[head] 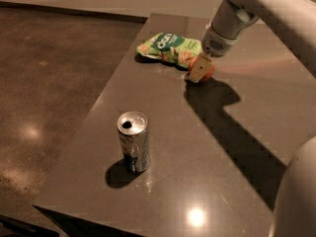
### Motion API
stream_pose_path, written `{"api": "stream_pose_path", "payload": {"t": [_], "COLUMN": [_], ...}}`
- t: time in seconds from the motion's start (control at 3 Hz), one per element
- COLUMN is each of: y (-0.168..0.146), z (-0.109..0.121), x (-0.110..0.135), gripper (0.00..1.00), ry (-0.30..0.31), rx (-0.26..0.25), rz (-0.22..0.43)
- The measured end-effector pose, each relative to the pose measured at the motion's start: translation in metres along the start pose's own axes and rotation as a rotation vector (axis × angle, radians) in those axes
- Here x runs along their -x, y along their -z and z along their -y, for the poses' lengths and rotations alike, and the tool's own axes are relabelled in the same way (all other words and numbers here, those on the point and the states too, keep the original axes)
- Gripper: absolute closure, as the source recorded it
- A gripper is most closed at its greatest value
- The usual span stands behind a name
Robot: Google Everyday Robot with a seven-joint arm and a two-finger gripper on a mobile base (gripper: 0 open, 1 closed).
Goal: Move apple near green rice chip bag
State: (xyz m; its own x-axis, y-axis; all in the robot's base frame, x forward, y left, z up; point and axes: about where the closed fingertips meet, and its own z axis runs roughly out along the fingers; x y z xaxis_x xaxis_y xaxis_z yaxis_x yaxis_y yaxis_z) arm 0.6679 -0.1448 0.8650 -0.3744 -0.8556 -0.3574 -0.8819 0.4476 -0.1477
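Observation:
The red-orange apple [211,73] sits between my gripper's tan fingers at the far part of the table, low over the surface, just right of the green rice chip bag [170,47]. The bag lies flat near the table's far left edge; its right end nearly touches the apple. My gripper [200,70] reaches down from the upper right and is opening around the apple, hiding most of it. The white arm [237,14] runs up and to the right.
A silver open-top can [133,141] stands upright near the front left of the dark table [222,147]. The table's left edge drops to a polished brown floor [44,98]. Part of my white body [296,196] fills the lower right corner.

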Motion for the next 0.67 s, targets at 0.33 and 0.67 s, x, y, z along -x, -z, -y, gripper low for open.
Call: {"api": "stream_pose_path", "payload": {"t": [0.33, 0.67], "y": [0.0005, -0.0018], "z": [0.0097, 0.0087], "x": [-0.0117, -0.0108], "gripper": [0.14, 0.00], "ry": [-0.051, -0.048], "rx": [-0.021, -0.017], "rz": [-0.020, -0.021]}}
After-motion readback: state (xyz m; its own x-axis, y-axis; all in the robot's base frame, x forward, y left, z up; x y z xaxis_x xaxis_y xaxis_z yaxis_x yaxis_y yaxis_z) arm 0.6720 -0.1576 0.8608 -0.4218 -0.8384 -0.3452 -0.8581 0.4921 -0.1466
